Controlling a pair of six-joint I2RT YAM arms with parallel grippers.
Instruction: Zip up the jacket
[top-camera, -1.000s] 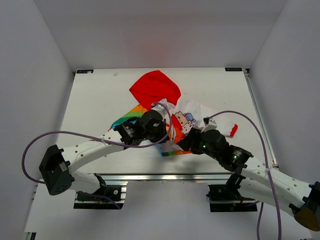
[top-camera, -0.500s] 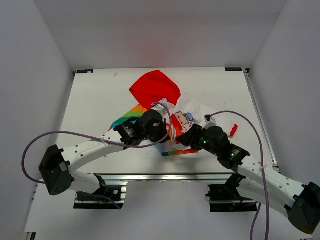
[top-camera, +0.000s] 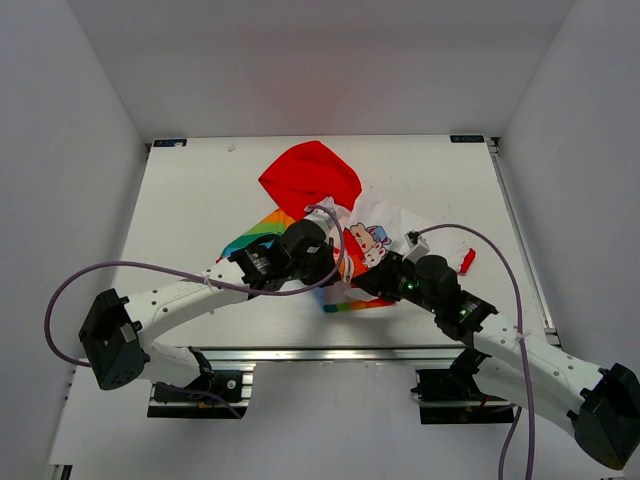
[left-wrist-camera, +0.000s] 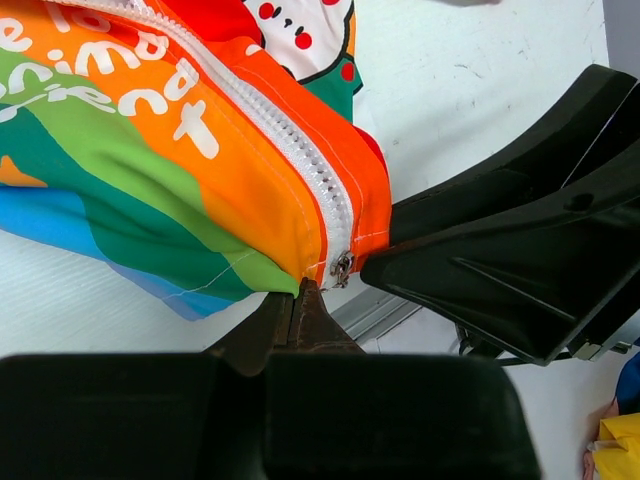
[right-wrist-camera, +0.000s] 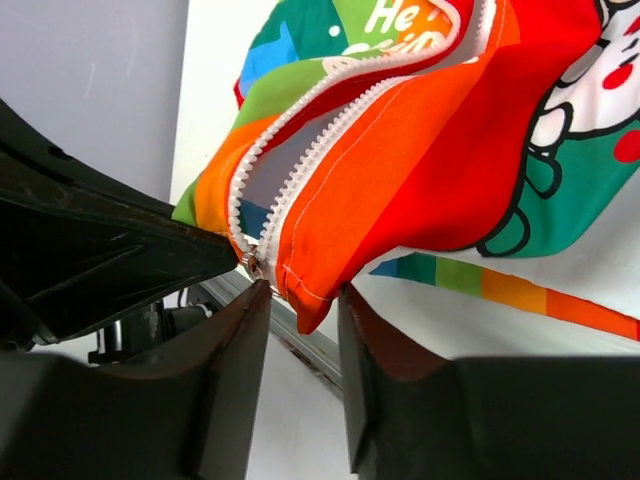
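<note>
Can't see jacket (top-camera: 312, 176) lower front from top: buried under both wrists, held above table (top-camera: 190, 210). Pinching hem just below zip pull (left-wrist-camera: 343, 267) w/ left gripper (left-wrist-camera: 300, 300), fingers pressed together; straddling hem corner beside zip pull w/ right gripper (right-wrist-camera: 300, 303), fingers spread.

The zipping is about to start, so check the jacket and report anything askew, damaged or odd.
The jacket lies bunched and twisted rather than flat. In the right wrist view the zipper teeth gape apart, showing white lining, and join only at the slider, which sits right down at the hem. No tear or other damage shows.
</note>
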